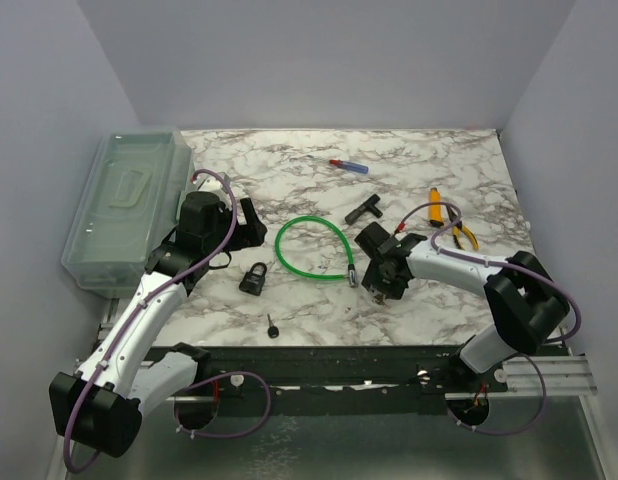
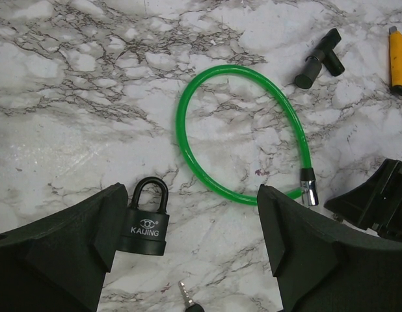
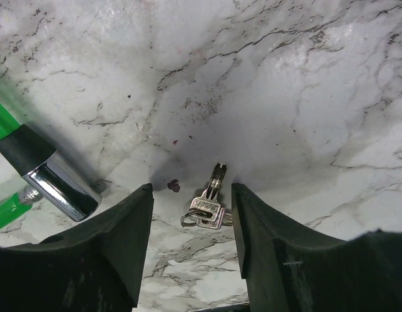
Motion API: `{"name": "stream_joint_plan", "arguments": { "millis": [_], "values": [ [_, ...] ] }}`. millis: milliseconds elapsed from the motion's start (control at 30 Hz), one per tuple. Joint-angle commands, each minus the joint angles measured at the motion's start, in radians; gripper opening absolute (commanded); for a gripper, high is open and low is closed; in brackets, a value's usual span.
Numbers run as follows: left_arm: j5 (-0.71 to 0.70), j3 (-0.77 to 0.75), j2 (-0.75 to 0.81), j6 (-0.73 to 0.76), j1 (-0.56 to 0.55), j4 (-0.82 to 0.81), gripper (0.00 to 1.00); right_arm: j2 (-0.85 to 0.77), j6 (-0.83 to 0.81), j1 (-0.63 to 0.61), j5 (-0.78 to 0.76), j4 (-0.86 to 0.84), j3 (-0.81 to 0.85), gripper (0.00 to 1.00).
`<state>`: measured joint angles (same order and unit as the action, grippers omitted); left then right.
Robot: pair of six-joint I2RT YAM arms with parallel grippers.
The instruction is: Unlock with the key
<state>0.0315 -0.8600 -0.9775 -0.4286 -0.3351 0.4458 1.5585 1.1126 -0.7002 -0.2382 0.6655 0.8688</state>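
Silver key lies flat on the marble table, sitting between the fingers of the right gripper. They're apart and not touching it, lined up for a pinch I guess. Left gripper hangs spread wide over the padlock, probably to steady it.

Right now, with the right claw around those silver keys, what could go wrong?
The keys lie flat inside the right claw, so they may skid or get pinched crooked. The cable lock's chrome end sits just beside that claw and could get nudged. A second key lies by the padlock, so these may be the wrong ones.
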Motion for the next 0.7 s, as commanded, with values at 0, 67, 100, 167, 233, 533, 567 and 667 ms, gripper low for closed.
{"name": "stream_joint_plan", "arguments": {
  "millis": [0,67,100,167,233,533,567,667],
  "values": [
    [-0.046,-0.03,-0.001,0.01,-0.005,0.008,0.88,0.051,0.047,-0.037,-0.025,0.028,0.003,0.55],
    [-0.051,-0.03,-0.003,0.009,-0.004,0.009,0.88,0.054,0.048,-0.043,-0.024,0.028,-0.001,0.47],
    [-0.053,-0.03,-0.002,0.009,-0.004,0.01,0.88,0.056,0.047,-0.045,-0.025,0.028,-0.002,0.47],
    [-0.055,-0.031,-0.002,0.009,-0.004,0.01,0.88,0.058,0.048,-0.046,-0.033,0.031,-0.005,0.43],
    [-0.055,-0.03,-0.003,0.009,-0.004,0.011,0.88,0.062,0.049,-0.045,-0.041,0.032,-0.009,0.39],
    [-0.061,-0.031,-0.011,0.01,-0.004,0.012,0.88,0.07,0.041,-0.047,-0.033,0.016,-0.014,0.24],
    [-0.061,-0.03,-0.012,0.01,-0.004,0.012,0.88,0.069,0.039,-0.047,-0.034,0.016,-0.014,0.23],
    [-0.062,-0.03,-0.015,0.009,-0.004,0.011,0.88,0.061,0.029,-0.046,-0.044,0.015,-0.011,0.15]
  ]
}}
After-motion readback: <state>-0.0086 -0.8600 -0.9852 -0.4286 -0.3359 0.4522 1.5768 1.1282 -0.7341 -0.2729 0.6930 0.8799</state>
